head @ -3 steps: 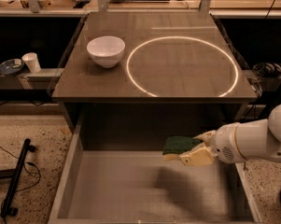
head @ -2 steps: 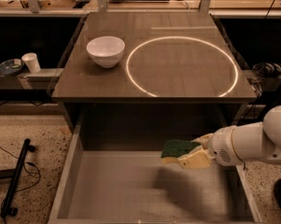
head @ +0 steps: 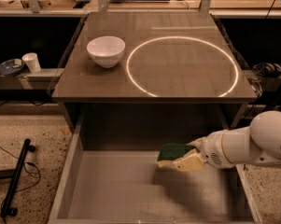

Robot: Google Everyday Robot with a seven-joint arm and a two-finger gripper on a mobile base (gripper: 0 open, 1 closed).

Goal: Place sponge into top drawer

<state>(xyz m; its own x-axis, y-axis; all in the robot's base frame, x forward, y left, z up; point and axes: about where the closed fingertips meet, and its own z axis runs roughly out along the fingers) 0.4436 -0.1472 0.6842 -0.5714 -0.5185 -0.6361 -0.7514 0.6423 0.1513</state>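
Since a second ago the gripper (head: 177,158) sits a touch further left and lower, with the arm coming in from the right. It's a small drift, not a big move. It's clamped on the sponge (head: 172,150), green side up, with one pale finger visible underneath. The sponge is in the air over the right-centre of the open drawer (head: 67,174), inside its walls but clear of the floor, throwing a shadow below. We read that as the carry being basically done, with only lowering and letting go left. We see nothing in the drawer yet, only bare grey floor. The bowl (head: 106,51) on the table (head: 186,88) looks empty and hasn't moved, sitting just left of the light ring (head: 130,73). For the cup (head: 31,62) on the side shelf, we can't tell the contents.
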